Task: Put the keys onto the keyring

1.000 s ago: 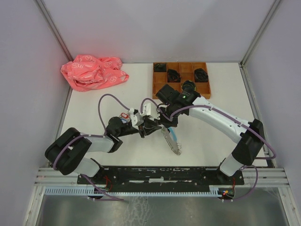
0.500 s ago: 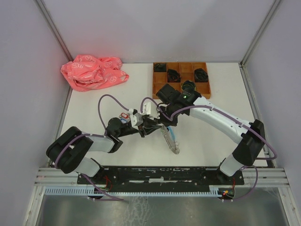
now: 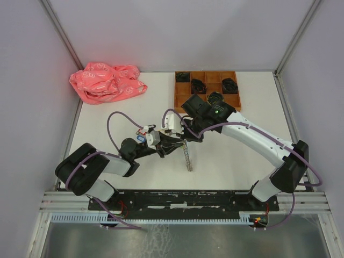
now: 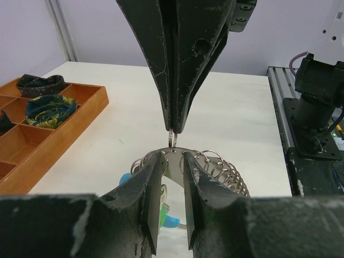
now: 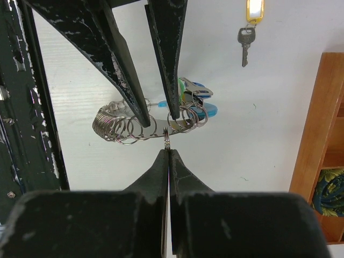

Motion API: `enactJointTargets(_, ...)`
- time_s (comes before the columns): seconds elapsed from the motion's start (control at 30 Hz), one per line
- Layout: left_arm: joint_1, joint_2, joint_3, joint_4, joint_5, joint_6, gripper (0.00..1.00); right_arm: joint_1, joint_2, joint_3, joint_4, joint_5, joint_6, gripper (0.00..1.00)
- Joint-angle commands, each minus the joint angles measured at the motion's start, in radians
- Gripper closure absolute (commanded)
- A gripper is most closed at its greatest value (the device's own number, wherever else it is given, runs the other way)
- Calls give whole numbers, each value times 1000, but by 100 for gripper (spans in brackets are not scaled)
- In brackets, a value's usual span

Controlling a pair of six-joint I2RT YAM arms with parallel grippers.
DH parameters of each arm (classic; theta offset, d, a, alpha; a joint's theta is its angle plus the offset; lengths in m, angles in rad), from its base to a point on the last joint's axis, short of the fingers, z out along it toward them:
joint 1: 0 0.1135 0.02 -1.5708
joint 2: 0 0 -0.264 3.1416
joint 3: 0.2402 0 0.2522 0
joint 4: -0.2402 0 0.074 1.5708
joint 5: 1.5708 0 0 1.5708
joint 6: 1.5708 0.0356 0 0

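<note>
The keyring (image 3: 187,157) hangs on edge above the table between both arms, its silver band (image 4: 174,162) strung with many split rings (image 5: 115,128). A light-blue section (image 5: 208,110) and a green-tagged key sit at one end. My left gripper (image 4: 173,157) is partly closed, with the band between its fingertips (image 5: 141,117). My right gripper (image 5: 167,151) is shut on one small split ring (image 5: 167,141) that hangs from the band's edge. It points at the left gripper from the opposite side (image 4: 172,129). A loose key with a yellow tag (image 5: 245,44) lies on the table beyond the ring.
A wooden compartment tray (image 3: 180,102) with dark coiled bundles (image 3: 230,85) stands at the back right and shows in both wrist views (image 4: 59,129) (image 5: 309,118). A crumpled pink bag (image 3: 107,81) lies at the back left. The metal frame rail (image 3: 183,200) runs along the near edge.
The keyring has swung from a slanted lie to hanging on edge and shifted left. Both grippers stayed almost in place. Neither grip has changed.
</note>
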Motion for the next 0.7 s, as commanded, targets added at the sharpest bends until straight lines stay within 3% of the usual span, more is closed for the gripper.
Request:
enactJointTargets(0.0, -5, 2, 27, 104, 19, -9, 70, 6, -27, 6, 29, -8, -20, 99)
enactJointTargets(0.43, -6, 55, 70, 103, 47, -27, 72, 6, -19, 12, 28, -28, -26, 99)
enactJointTargets(0.67, -5, 54, 76, 102, 52, -36, 77, 7, -17, 0, 30, -40, -33, 99)
